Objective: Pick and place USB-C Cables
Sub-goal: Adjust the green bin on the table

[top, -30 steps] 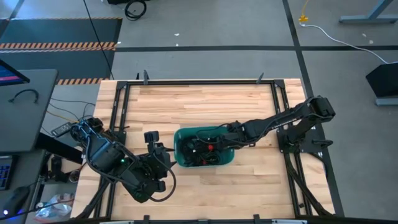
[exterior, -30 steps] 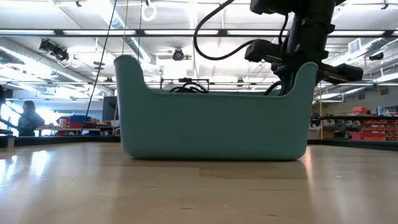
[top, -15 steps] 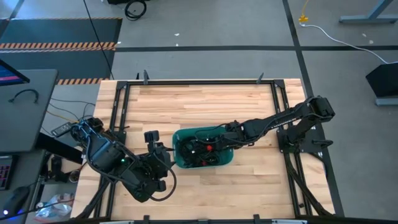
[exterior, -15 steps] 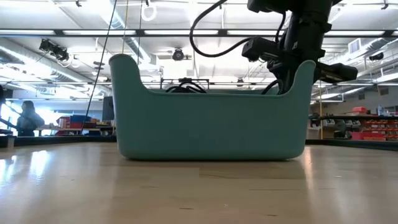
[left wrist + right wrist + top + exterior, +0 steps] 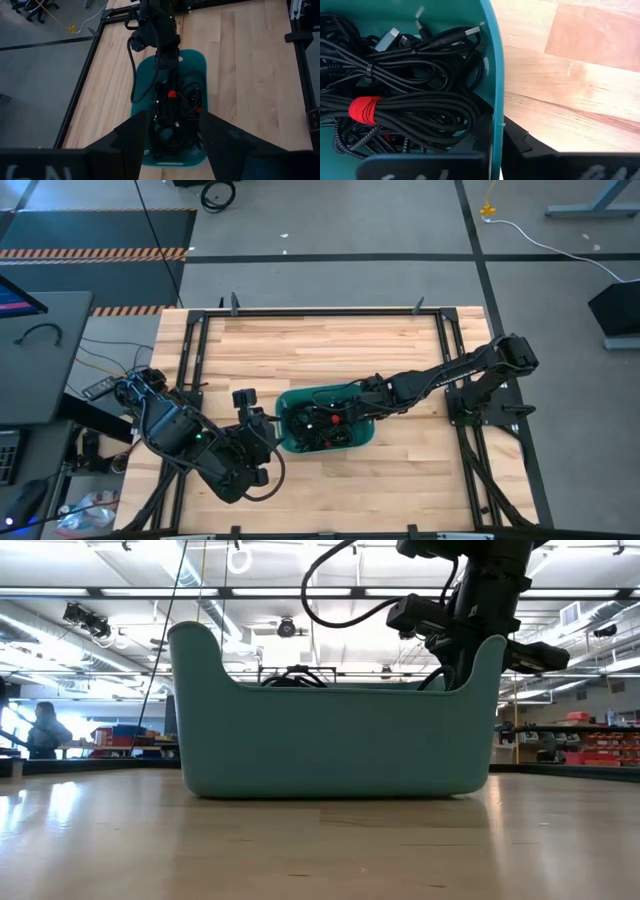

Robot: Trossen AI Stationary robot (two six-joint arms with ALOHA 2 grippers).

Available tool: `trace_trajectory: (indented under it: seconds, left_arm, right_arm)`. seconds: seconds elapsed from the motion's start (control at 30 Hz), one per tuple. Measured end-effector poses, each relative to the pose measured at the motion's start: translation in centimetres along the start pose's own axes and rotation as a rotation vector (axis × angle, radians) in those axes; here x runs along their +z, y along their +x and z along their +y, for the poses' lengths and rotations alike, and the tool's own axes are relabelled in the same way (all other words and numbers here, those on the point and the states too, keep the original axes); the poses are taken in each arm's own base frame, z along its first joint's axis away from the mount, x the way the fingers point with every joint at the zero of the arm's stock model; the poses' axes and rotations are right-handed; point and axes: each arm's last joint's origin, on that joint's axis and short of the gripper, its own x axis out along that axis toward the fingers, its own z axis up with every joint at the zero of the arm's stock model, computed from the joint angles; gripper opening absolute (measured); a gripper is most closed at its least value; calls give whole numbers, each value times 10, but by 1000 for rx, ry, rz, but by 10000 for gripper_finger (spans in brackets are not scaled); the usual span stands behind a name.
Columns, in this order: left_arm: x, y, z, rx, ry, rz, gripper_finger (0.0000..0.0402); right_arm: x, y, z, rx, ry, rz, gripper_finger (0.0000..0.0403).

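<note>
A teal bin (image 5: 288, 442) stands on the wooden table, seen side-on in the low view (image 5: 330, 740). Inside lies a tangle of thin black USB-C cables (image 5: 325, 426), some bound with red ties (image 5: 364, 109). My right gripper (image 5: 362, 407) reaches in from the table's right and is shut on the bin's right end. My left gripper (image 5: 258, 428) waits open just off the bin's left end. In its wrist view, the fingers (image 5: 137, 142) frame the bin and the cables (image 5: 172, 120). I cannot see it touching the bin. My right gripper (image 5: 495, 131) pinches the bin's right-end wall at its rim (image 5: 496, 90). One finger (image 5: 479, 136) is inside among the cables and the other (image 5: 521, 142) is outside. It comes slanting down from the table's right. The bin stands upright with its bottom on the table.
Black frame rails (image 5: 300, 312) run along the table's edges, and the arm bases stand at the left and right sides. Bare wood lies on the far side of the bin and to its right. In the low view a person (image 5: 45, 730) shows far off in the room.
My right gripper has moved a little toward the table's left, still holding the wall. The bin has slid with it along the table toward my left gripper, staying upright. The cables inside have kept their place.
</note>
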Motion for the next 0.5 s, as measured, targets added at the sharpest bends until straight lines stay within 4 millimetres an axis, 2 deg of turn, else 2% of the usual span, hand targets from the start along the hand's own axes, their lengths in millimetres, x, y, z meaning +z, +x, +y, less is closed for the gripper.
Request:
trace_trajectory:
  seconds: [0.17,0.5]
  left_arm:
    - [0,0,0,0,1,0,188]
    - [0,1,-1,1,2,1,188]
  right_arm:
    - [1,-5,-1,13,-26,7,54]
    - [11,-16,0,69,-4,21,169]
